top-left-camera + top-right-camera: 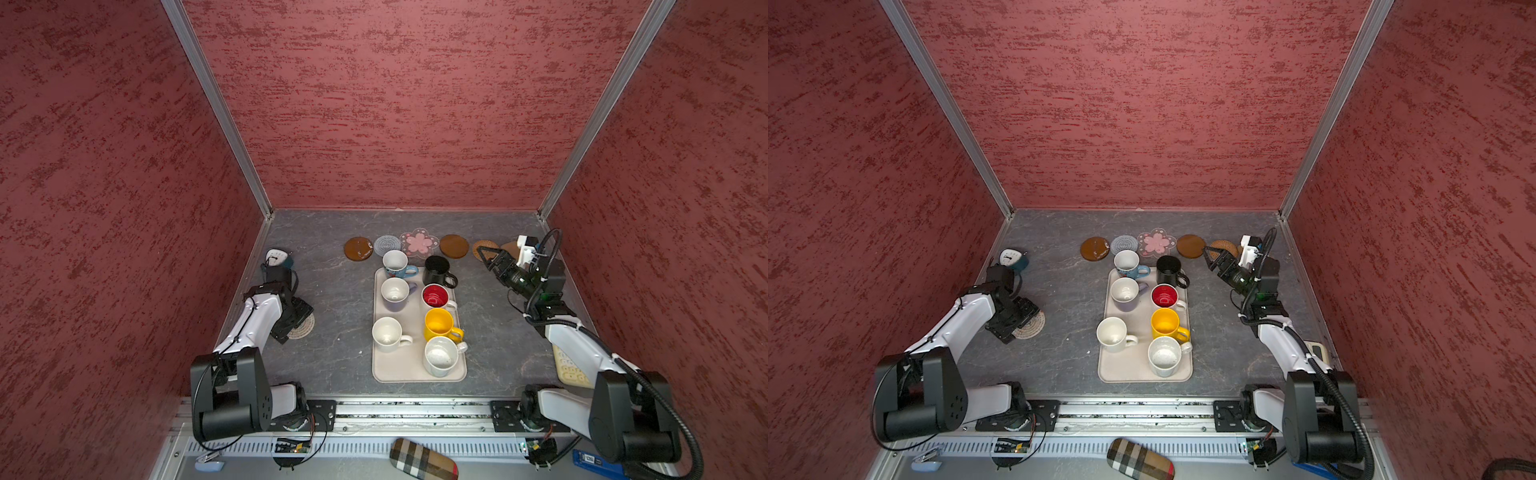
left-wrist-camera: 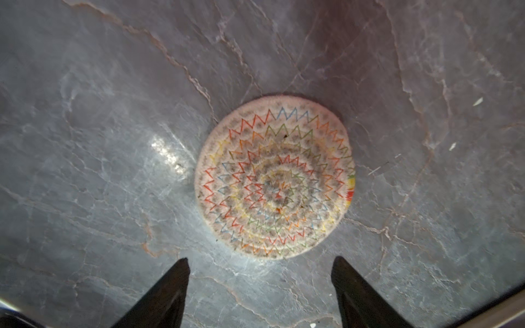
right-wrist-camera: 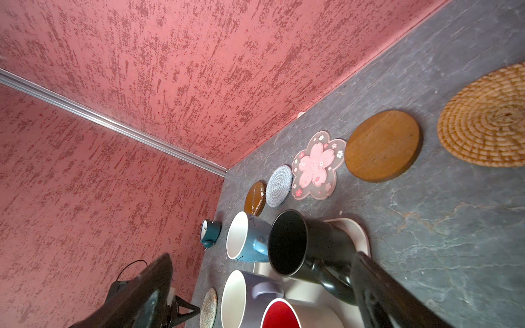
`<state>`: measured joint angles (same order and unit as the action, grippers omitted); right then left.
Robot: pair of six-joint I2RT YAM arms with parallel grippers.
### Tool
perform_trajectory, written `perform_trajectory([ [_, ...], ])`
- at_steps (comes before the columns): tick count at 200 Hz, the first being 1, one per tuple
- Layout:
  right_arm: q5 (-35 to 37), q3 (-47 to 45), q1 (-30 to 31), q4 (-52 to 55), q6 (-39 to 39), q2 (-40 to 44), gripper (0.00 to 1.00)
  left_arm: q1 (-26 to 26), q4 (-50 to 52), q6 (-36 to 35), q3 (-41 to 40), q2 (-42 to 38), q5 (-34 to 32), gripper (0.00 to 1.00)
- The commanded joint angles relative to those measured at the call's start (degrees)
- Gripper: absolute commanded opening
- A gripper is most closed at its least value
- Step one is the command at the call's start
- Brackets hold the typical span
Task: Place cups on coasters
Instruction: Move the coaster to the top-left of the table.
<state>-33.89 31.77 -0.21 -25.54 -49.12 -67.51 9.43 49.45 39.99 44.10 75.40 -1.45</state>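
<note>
Left hand [image 2: 260, 261]: jaws apart, empty, over the spiral coaster [image 2: 274, 177] on the desk [image 2: 113, 142]. Right hand [image 3: 262, 255]: jaws apart, empty, far right, near the wicker coaster [image 3: 483, 119].

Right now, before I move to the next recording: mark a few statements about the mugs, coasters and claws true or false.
1. The yellow mug stands on the beige tray. True.
2. The black mug sits on a coaster. False: it stands at the tray's far end.
3. The left claw is open, near the zigzag-stitched coaster. True.
4. The right claw grips the wicker coaster. False: it is open and empty; the coaster lies on the table.
5. The pink flower coaster carries a mug. False: it is bare.
</note>
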Motion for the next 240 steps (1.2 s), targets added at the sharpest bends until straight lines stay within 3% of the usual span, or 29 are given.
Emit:
perform_trajectory([
  [1, -0.09, -0.88, 0.19, -3.7, -1.61, 1.19, 0.99, 0.59, -2.03, -0.48, 1.06, 2.11, -1.43, 0.76],
  [73, -0.03, -1.05, 0.2, -3.66, -1.69, 1.6, 0.99, 0.59, -3.63, -2.02, 3.58, 7.75, -2.54, 0.63],
  [178, -0.04, -1.65, 0.21, -5.18, -2.04, 0.71, 0.99, 0.5, -7.14, -2.57, 5.68, 15.25, -1.28, 0.52],
  [240, 0.35, -1.63, 0.2, -4.83, -1.47, 0.49, 0.99, -2.32, -9.09, -0.98, 8.9, 21.58, -0.94, 0.51],
])
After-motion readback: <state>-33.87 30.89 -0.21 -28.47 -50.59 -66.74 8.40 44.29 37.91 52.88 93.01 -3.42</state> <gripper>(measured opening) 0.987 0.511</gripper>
